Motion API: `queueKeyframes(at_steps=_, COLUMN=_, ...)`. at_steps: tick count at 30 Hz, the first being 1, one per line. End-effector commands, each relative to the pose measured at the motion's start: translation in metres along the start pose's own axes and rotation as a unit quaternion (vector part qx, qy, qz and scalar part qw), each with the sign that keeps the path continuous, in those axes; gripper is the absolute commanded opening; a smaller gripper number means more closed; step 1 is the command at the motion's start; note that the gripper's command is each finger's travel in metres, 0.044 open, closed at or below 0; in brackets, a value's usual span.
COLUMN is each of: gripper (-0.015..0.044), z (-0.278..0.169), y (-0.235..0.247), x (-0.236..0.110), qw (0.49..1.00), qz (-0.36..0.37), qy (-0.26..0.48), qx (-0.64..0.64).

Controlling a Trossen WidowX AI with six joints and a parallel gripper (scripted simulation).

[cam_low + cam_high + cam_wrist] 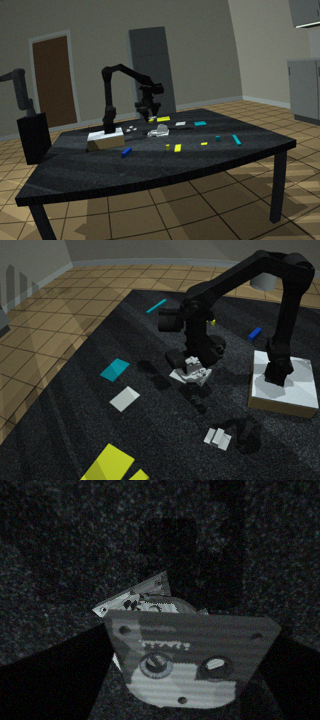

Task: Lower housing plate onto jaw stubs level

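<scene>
The light housing plate (152, 117) (200, 630) is between the fingertips of my gripper (195, 368) (151, 118) (183, 629), which is shut on it. In the wrist view its two ringed holes show, and a finger stands at each side. The white jaw assembly (177, 376) (158, 133) (154, 585) stands on the table beyond the plate. In the wrist view the plate covers much of it. In the top view plate and assembly overlap, so their gap cannot be told. In the exterior view the plate is above the table. The stubs and pins cannot be made out.
A ridged white part (217, 438) (131, 129) lies near the white-topped box (297, 395) (105, 144) under the arm's base. A white plate (124, 398) (180, 123), a teal plate (115, 369) (200, 123), a yellow plate (111, 459) (163, 118) and a blue bar (254, 334) (126, 152) lie around.
</scene>
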State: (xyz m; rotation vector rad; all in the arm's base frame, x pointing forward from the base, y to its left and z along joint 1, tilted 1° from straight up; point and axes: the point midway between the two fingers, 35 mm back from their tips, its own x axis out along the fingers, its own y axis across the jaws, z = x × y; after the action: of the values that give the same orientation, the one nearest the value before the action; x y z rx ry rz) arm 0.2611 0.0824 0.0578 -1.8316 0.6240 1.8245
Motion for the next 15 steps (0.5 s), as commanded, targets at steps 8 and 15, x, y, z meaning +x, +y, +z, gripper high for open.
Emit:
queueKeyframes(at_steps=8, gripper=0.0351, z=-0.018, y=0.016, x=-0.001, qw=0.99, qz=-0.001, qy=0.001, qx=-0.141)
queueKeyframes(at_steps=15, gripper=0.0351, z=-0.029, y=0.027, x=0.0, qw=0.973, qz=-0.001, qy=0.001, qx=-0.232)
